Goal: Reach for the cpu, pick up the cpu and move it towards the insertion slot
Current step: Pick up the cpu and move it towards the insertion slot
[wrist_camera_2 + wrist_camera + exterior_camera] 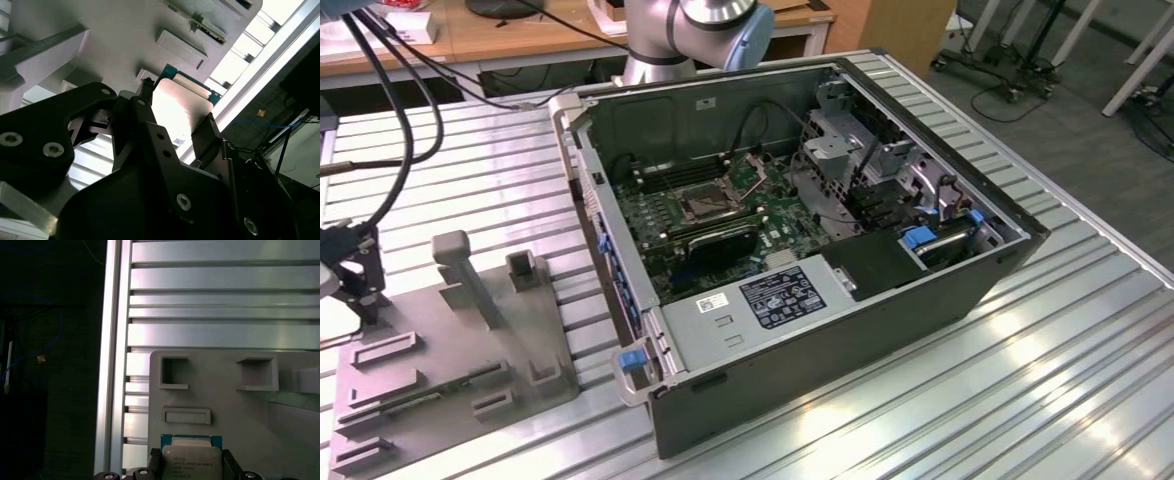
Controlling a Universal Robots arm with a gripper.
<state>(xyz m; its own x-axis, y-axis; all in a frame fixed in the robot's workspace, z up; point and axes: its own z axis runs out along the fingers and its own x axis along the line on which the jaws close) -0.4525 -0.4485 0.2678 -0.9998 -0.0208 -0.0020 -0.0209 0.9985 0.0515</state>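
A ribbed aluminium table (1067, 380) carries a grey fixture block (454, 370) at the exterior view's left, with an open computer case (854, 330) just beside it.

The cpu (192, 462) is a flat square chip with a silvery face and a thin teal-green rim. It sits over the edge of the grey fixture block (235, 410), and the gripper (192, 471) pinches it at two opposite edges. The insertion slot (700, 207) is a square socket with a dark centre and a shiny frame. It lies flat on the green board (790, 205), toward ten o'clock of the exterior view's middle.
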